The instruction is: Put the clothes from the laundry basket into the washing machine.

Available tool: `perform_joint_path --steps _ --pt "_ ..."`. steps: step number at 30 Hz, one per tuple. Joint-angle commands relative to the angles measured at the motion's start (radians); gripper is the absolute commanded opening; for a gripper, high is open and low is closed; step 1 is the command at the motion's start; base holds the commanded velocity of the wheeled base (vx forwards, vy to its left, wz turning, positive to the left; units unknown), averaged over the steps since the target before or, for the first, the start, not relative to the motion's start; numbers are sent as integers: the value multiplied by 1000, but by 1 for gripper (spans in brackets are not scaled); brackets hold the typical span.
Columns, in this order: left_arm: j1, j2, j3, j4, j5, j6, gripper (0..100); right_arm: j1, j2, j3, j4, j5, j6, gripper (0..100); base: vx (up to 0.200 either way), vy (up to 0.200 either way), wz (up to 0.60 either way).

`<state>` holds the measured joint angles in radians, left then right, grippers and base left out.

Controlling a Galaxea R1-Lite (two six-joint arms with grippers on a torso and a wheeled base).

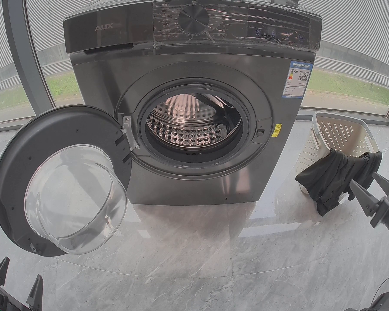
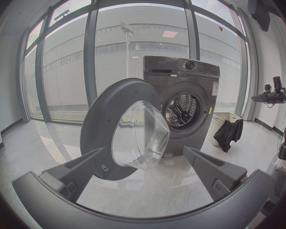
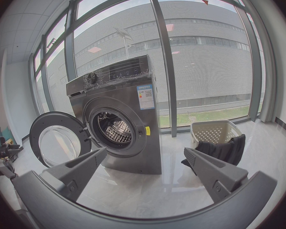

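A grey front-loading washing machine (image 1: 190,87) stands ahead with its round door (image 1: 60,182) swung open to the left; the steel drum (image 1: 188,119) looks bare inside. To its right sits a cream laundry basket (image 1: 339,137) with dark clothes (image 1: 333,178) draped over its front rim down to the floor. My right gripper (image 1: 367,186) is open, just right of the hanging clothes and holding nothing. My left gripper (image 1: 17,277) is open and low at the near left, below the door. The wrist views show the machine (image 2: 184,102) (image 3: 117,121), the basket (image 3: 216,132) and the clothes (image 2: 228,132) (image 3: 224,151).
Grey marble floor (image 1: 203,247) spreads between me and the machine. Tall windows (image 1: 354,35) with dark pillars stand behind it. The open door juts out over the floor on the left.
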<state>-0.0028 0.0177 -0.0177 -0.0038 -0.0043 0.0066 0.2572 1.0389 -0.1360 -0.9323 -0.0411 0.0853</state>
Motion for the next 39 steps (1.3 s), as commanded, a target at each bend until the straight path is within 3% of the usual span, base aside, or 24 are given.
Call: perform_joint_path --steps 1,3,8,16,26,27,28,30,32,36,39 --pt "0 -18 16 1 0 0 100 -76 -324 136 124 -2 -7 100 0 0 0" --pt "0 -18 16 1 0 0 100 -87 -378 136 182 0 -9 100 0 0 0" --pt "0 -18 16 1 0 0 100 -112 -628 136 466 6 -32 100 0 0 0" --pt "0 -18 16 1 0 1 100 -154 -945 136 756 10 -47 100 0 0 0" --pt "0 -18 16 -1 0 1 100 -165 -968 136 826 -5 -36 100 0 0 0" --pt "0 -18 15 -1 0 1 100 -239 -998 136 862 1 -47 100 0 0 0" --pt "0 -18 15 -1 0 1 100 -268 -1021 136 868 4 -53 100 0 0 0" --pt "0 -18 16 -1 0 1 100 -262 -1039 134 874 6 -73 100 0 0 0" --pt "0 -18 16 -1 0 1 100 -254 -1039 136 897 7 -62 100 0 0 0" --pt "0 -18 16 -1 0 1 100 -250 -1039 136 932 46 -78 100 0 0 0" --pt "0 -18 16 -1 0 1 100 -251 -1039 136 934 50 -85 100 0 0 0"
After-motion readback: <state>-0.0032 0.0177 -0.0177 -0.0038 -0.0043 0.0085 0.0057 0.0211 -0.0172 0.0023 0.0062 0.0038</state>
